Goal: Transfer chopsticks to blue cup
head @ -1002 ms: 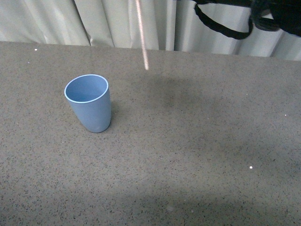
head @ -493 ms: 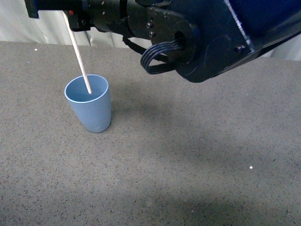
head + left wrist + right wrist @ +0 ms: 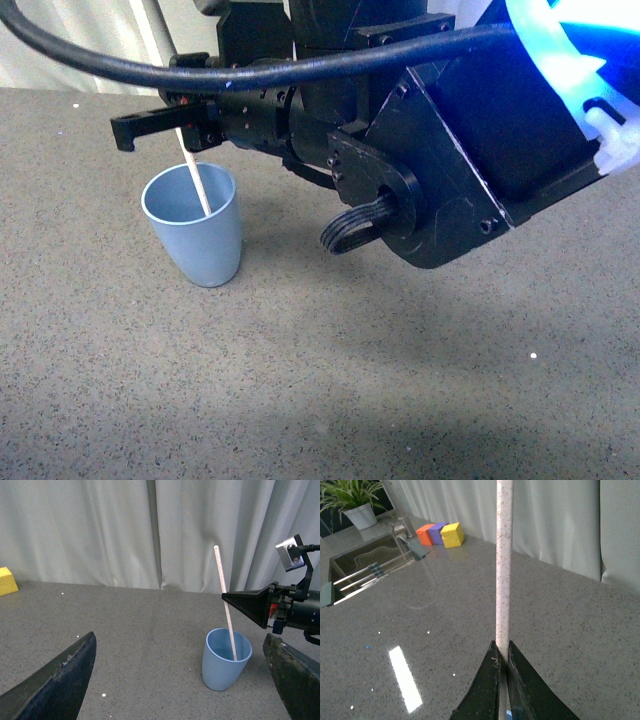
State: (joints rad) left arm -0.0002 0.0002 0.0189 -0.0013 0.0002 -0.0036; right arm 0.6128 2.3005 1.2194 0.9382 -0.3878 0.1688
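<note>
The blue cup [image 3: 195, 235] stands upright on the grey speckled table, left of centre in the front view; it also shows in the left wrist view [image 3: 225, 657]. My right gripper [image 3: 150, 125] reaches in from the right just above the cup and is shut on the chopsticks [image 3: 195, 180], a pale stick held near upright with its lower end inside the cup. In the right wrist view the two black fingers [image 3: 487, 690] pinch the chopsticks [image 3: 503, 565]. The stick [image 3: 225, 610] also rises from the cup in the left wrist view. My left gripper [image 3: 185, 680] is open, facing the cup from a distance.
The right arm's dark body [image 3: 450, 150] fills the upper right of the front view. Grey curtains [image 3: 125, 530] hang behind the table. A yellow block [image 3: 6, 580] sits far off; orange, purple and yellow blocks [image 3: 440, 534], a sink [image 3: 365, 570] and a plant [image 3: 355, 502] show in the right wrist view.
The right arm has swung in from the right, carrying the chopsticks leftward over the cup and lowering the tip into it.
</note>
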